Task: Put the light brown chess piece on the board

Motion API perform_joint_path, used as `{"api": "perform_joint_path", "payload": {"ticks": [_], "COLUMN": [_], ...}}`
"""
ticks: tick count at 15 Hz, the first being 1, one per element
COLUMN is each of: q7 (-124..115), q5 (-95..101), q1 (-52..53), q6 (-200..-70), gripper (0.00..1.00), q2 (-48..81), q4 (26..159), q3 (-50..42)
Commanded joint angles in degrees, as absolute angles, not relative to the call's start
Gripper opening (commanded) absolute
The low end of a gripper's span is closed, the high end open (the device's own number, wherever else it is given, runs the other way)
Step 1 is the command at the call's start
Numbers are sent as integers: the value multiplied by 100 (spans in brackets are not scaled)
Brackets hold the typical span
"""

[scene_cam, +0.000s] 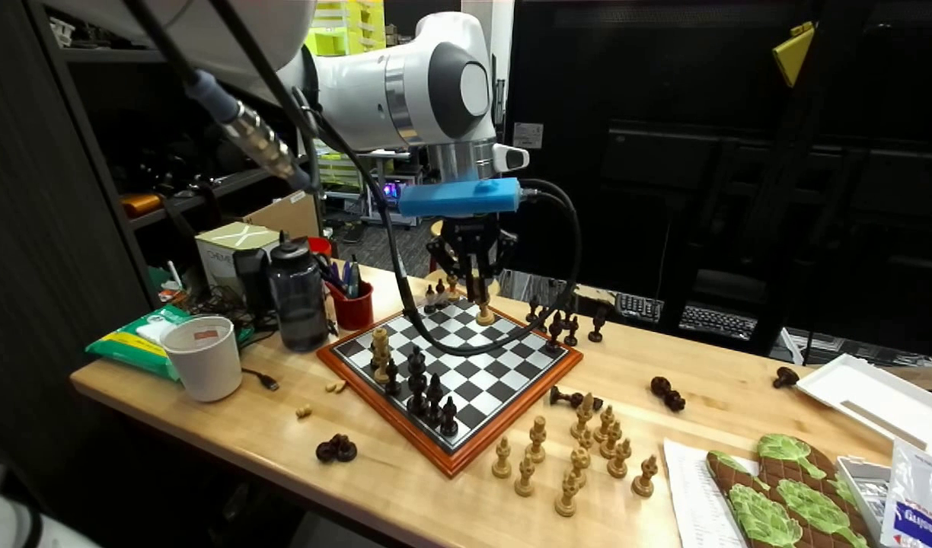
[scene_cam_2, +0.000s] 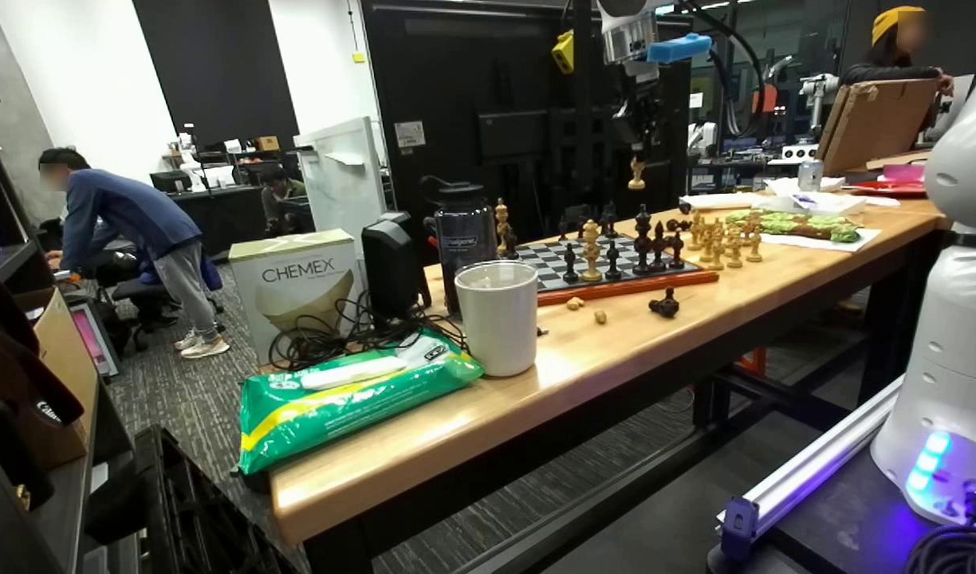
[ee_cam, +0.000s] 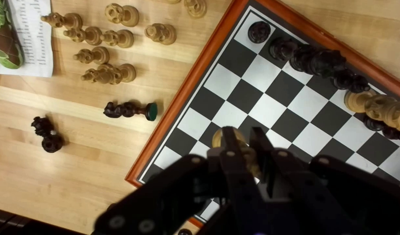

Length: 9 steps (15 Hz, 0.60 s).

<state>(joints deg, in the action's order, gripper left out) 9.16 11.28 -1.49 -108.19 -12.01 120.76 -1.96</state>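
The light brown chess piece is held between the fingers of my gripper, base downward. In an exterior view the piece hangs well above the board, roughly upright, under the gripper. In the wrist view my fingers stand close together with the piece between them; the left finger hides part of it. Its base appears over squares near one side of the checkered board. The board lies on the table, with several dark pieces and a few light ones standing near its edges.
Several light brown pieces stand on the table beside the board. A dark piece lies near them. A black bottle, a red pen cup and a white cup stand beyond the board's other side. An oven mitt lies farther along.
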Motion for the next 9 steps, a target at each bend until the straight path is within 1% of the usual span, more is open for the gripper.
{"api": "perform_joint_path", "payload": {"ticks": [1,6,9], "q7": [629,-361,-726], "q5": [1119,935,1156], "q1": [-13,237,344], "q6": [-11224,-12318,-12849], "gripper": [4,4,4], "q2": [-1082,-752,-523], "q4": [12240,12501,12499], "q3": [-21,348,525]}}
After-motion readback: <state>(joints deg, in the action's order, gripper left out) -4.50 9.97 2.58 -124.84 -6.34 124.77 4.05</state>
